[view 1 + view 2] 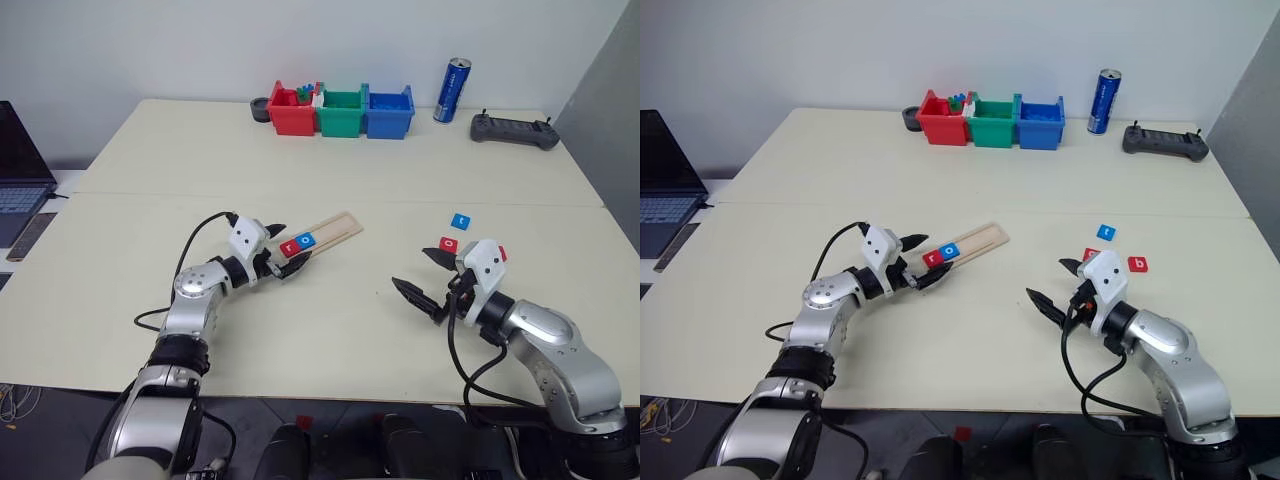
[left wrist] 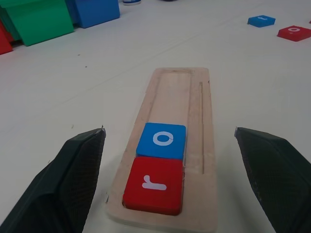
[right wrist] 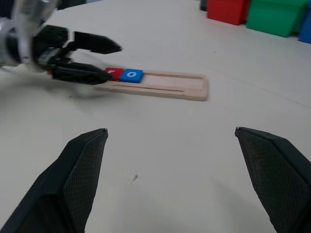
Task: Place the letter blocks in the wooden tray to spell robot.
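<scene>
1. The left gripper (image 1: 283, 250) stands wide apart and empty, its two black fingers spread either side of the near end of the wooden tray (image 2: 194, 102); it holds nothing, and seems placed there to tend or steady that end.
2. Just ahead of those fingers, the red r tile (image 2: 154, 185) sits in the tray's first place with the blue o tile (image 2: 162, 141) touching it in the second; the remaining places are bare, which is why three letters are yet to be fetched.
3. The right gripper (image 1: 1057, 285) is likewise wide and empty, hovering over bare table and pointing across toward the tray; no tile lies between its fingers.
4. Beside the right wrist lie the loose tiles: a red o tile (image 1: 449, 243) close by, a blue t tile (image 1: 460, 220) a little beyond it, and a red b tile (image 1: 1138, 264) on the wrist's outer side; they lie on the right arm's side, so that arm is probably the one to collect them.
5. Judged by spelling, the b belongs next; the hand must turn back toward it.
6. Far off, the plastic bins (image 1: 342, 112), a blue can (image 1: 452, 90) and a black controller (image 1: 514, 130) stand clear of the work.
</scene>
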### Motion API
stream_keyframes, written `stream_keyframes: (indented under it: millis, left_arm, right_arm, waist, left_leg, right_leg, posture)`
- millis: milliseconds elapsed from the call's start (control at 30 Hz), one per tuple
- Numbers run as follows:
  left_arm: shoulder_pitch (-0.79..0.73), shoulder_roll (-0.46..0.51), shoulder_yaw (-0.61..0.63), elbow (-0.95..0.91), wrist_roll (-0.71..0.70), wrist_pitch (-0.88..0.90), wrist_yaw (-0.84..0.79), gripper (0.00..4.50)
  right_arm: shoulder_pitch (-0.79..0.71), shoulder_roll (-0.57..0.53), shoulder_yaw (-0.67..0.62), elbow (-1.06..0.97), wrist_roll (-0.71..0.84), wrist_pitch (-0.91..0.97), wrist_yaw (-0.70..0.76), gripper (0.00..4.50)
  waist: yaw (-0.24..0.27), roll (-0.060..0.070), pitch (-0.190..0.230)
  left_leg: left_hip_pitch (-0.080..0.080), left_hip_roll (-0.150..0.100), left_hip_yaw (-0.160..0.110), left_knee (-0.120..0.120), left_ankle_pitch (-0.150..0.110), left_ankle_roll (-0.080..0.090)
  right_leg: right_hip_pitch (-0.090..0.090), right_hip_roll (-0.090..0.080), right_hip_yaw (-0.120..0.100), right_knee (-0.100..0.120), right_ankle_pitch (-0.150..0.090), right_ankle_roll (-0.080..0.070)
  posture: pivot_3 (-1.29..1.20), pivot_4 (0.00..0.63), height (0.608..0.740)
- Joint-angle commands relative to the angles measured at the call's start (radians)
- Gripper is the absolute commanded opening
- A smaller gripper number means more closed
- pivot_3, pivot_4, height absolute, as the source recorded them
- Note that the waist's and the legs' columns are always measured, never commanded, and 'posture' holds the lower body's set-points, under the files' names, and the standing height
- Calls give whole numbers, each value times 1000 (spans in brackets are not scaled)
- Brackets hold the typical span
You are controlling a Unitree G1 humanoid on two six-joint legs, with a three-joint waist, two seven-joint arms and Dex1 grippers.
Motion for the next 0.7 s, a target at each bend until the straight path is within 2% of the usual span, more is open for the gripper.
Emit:
stream_keyframes:
  millis: [33, 367, 700]
  left_arm:
    - [-55, 4, -4, 106, 28, -78, -36, 4500]
    - [-160, -3, 3, 335, 79, -153, -77, 4500]
    - [-217, 2, -1, 434, 129, -169, -65, 4500]
  right_arm:
    - [-15, -29, -15, -48, 28, 1, 22, 4465]
    - [9, -23, -21, -72, 36, 6, -22, 4465]
    - [7, -24, -20, -86, 44, 14, -48, 4465]
  waist:
    - [0, 0, 0]
    - [-1, -1, 0]
    - [-1, -1, 0]
  left_leg:
    - [0, 0, 0, 0, 0, 0]
    - [0, 0, -1, 0, 0, 0]
    - [0, 0, -1, 0, 0, 0]
  right_leg:
    - [0, 0, 0, 0, 0, 0]
    - [0, 0, -1, 1, 0, 0]
    - [0, 0, -1, 1, 0, 0]
  posture:
    - [0, 150, 740]
    - [0, 150, 740]
    - [0, 150, 740]
